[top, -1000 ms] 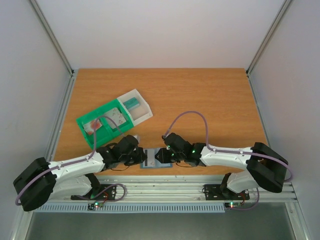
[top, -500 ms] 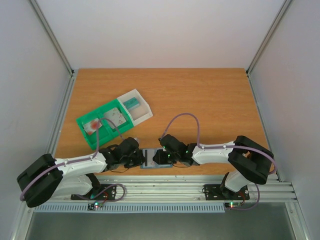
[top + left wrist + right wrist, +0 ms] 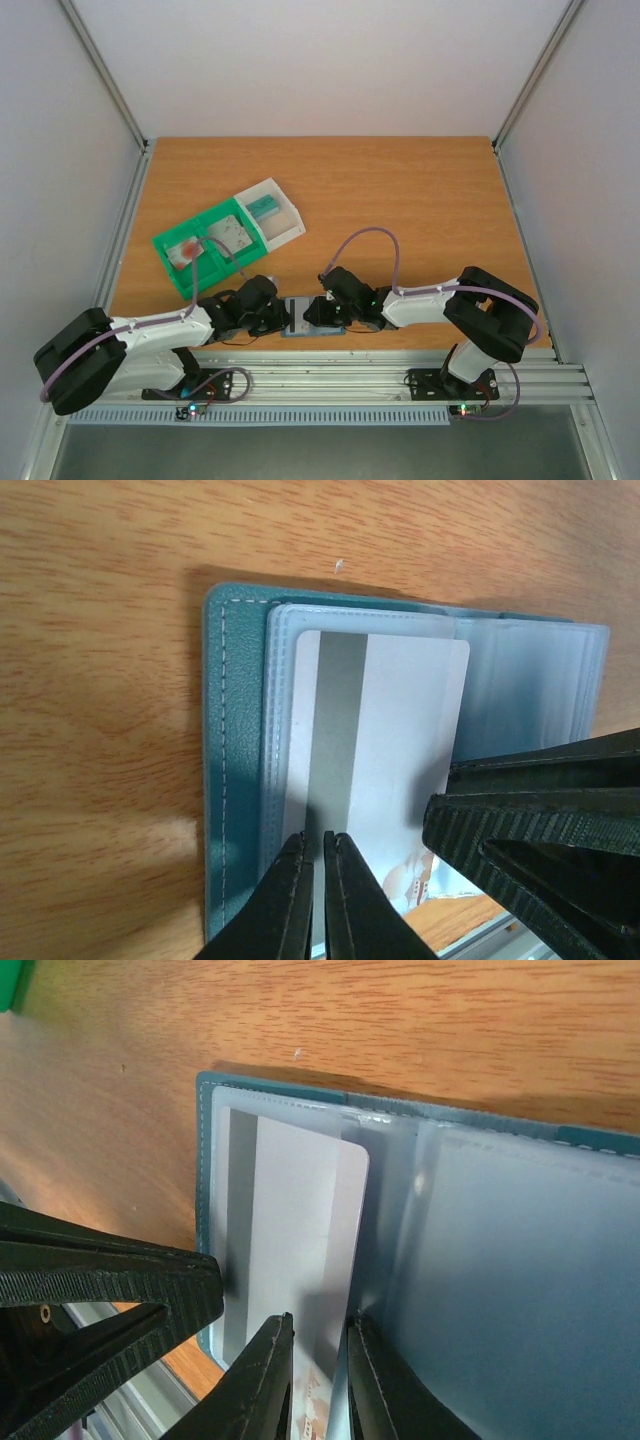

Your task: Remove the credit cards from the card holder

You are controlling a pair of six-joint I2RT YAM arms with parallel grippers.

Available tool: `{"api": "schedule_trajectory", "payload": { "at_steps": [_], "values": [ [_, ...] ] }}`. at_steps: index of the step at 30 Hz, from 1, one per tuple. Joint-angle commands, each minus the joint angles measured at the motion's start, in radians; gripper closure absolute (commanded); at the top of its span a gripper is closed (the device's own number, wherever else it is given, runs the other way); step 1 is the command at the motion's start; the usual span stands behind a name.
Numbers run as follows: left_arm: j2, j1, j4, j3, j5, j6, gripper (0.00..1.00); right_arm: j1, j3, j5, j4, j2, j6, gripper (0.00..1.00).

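The card holder (image 3: 235, 730) lies open and flat on the bench (image 3: 100, 680), between the two grippers, which meet over it at the bench's near edge. In the left wrist view, the left gripper (image 3: 318, 842) has its jaws drawn almost together. Its tips sit over the near end of a credit card (image 3: 400, 730), on the card's grey magnetic stripe. Whether they pinch the card or the sleeve under it cannot be told. The card is whitish with a little pinkish print at its near end. It lies flat against the frosted plastic sleeves of the holder and reaches straight ahead from those fingertips. The holder's stitched blue border runs just to the left of it. The right gripper (image 3: 320, 1325) comes in from the opposite side and is just beside the left one, apart from it. Its jaws stand a narrow gap apart. The same card's long edge and a fold of clear sleeve show in that gap, and it is unclear whether the jaws clamp the card. Well beyond the left gripper, further out on the bench, sits a green-and-clear compartment tray (image 3: 196, 221). A teal card (image 3: 265, 207) lies in its clear end.
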Motion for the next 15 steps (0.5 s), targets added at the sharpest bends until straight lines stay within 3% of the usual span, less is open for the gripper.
{"api": "schedule_trajectory", "payload": {
  "at_steps": [1,7,15],
  "values": [
    [-0.011,-0.006,0.013,-0.017,-0.018,-0.006,0.93,-0.003,-0.008,0.0,0.028,0.015,0.018,0.84],
    [-0.009,-0.006,0.011,-0.021,-0.023,-0.007,0.93,-0.013,-0.041,-0.01,0.087,0.006,0.032,0.99],
    [-0.014,-0.005,0.001,-0.021,-0.03,-0.009,0.93,-0.04,-0.102,-0.012,0.121,-0.054,0.046,0.99]
  ]
}}
